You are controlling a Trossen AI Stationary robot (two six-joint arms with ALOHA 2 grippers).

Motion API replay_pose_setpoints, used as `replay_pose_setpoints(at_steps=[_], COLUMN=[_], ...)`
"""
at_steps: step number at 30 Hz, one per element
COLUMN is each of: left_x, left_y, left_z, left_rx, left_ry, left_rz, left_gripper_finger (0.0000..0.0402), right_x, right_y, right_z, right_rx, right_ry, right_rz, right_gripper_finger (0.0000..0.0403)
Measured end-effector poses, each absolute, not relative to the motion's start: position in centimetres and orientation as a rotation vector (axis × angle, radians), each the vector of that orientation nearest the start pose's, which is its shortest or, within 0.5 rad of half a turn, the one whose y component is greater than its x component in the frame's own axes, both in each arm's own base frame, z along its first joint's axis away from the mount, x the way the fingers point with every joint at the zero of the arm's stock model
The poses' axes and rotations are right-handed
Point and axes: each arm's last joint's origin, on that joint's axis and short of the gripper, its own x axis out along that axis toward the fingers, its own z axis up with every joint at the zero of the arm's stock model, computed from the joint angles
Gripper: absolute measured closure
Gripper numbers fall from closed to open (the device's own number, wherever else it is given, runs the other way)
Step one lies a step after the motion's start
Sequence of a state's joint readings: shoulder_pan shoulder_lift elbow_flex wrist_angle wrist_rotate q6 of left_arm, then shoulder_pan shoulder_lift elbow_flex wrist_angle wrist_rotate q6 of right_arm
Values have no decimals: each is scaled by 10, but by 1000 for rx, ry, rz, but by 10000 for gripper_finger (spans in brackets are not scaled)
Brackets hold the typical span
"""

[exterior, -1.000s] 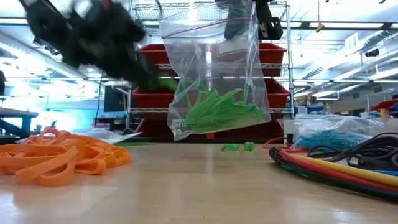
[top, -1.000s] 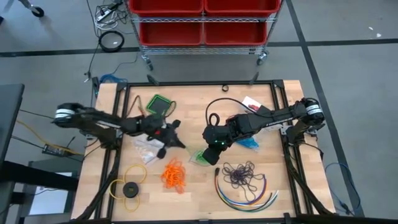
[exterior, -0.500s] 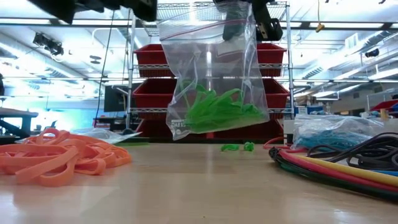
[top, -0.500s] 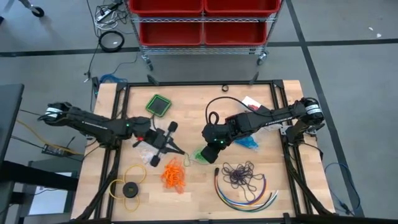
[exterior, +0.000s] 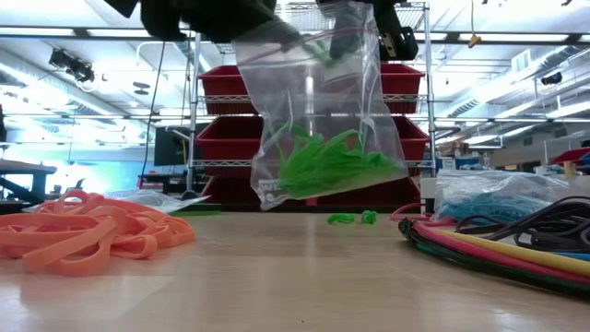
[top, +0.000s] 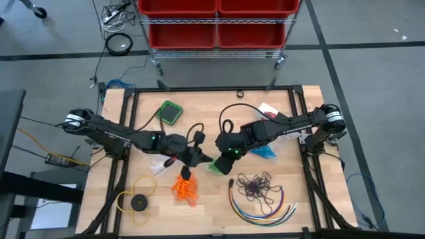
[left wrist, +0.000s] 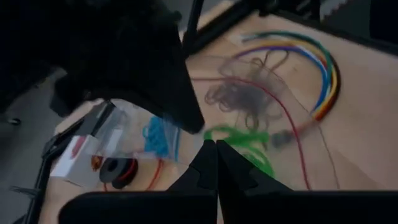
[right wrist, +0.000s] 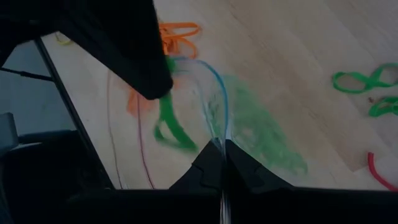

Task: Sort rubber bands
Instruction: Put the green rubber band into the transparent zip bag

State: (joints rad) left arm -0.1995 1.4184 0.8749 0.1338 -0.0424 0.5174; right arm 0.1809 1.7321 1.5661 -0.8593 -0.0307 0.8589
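A clear zip bag [exterior: 323, 120] with green rubber bands [exterior: 327, 166] in it hangs over the table's middle, and my right gripper [right wrist: 222, 152] is shut on its top. My left gripper [top: 202, 158] sits right beside the bag's mouth, shut on one green rubber band [right wrist: 169, 121]. Two loose green bands [exterior: 352, 219] lie on the table behind the bag. Orange bands [top: 186, 188] form a heap near the front. Dark purple bands [top: 257, 186] lie to the right. Blue bands [top: 267, 153] rest in another clear bag under the right arm. My left gripper pinches a green rubber band at its upper end [right wrist: 163, 99] between the shut fingertips [right wrist: 155, 84], coming level from the table's left. The band hangs slack below the fingers at the bag's mouth, clear of the table. My right gripper pinches the bag's top edge [right wrist: 217, 134] between its two fingers, slanting down from the table's right. The bag hangs below the fingers, clear of the table, with the green bands gathered at its bottom.
Curved multicoloured cables [top: 262, 204] lie front right. A yellow ring with a black disc [top: 137, 200] sits front left. A green square pad [top: 171, 111] is at the back left, and an empty clear bag [top: 156, 160] under the left arm. Red bins [top: 216, 23] stand beyond the table.
My left gripper has risen and gone toward the table's right, up to the bag's mouth beside my right gripper, rolling as it went, with the green band in its shut fingers. The bag's top has tipped a little; my right gripper has kept still.
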Motion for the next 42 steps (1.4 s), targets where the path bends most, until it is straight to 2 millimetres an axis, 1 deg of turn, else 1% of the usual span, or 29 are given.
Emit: replay_pose_setpoints(at_steps=[3,6,10,16,18,21,24,29,33,38,40,42], left_x=[303,302,301,300,299,297,295,294,286,275,273,273], left_y=[-63,-67,-73,-73,-74,-75,-74,-73,-69,-49,-38,-28], left_z=[248,248,249,252,254,258,261,262,275,290,290,284], left_rx=[567,579,604,623,621,618,611,589,593,577,548,514], left_ry=[390,384,373,376,363,347,338,341,318,319,346,391], left_rz=[-275,-289,-300,-225,-224,-225,-221,-216,-143,-59,-52,-79], left_gripper_finger=[393,368,315,224,200,176,163,159,159,158,158,158], right_x=[358,358,358,358,358,358,358,358,356,348,347,347], right_y=[66,66,66,66,66,66,66,66,66,64,64,64], right_z=[300,300,300,300,300,300,300,300,299,295,294,294], right_rx=[701,698,698,697,697,696,695,695,687,678,678,676], right_ry=[1034,1033,1030,1030,1030,1029,1029,1032,1061,1144,1162,1159], right_rz=[-257,-254,-253,-253,-253,-254,-255,-257,-271,-311,-314,-316], right_gripper_finger=[403,403,403,403,403,403,403,403,403,403,403,403])
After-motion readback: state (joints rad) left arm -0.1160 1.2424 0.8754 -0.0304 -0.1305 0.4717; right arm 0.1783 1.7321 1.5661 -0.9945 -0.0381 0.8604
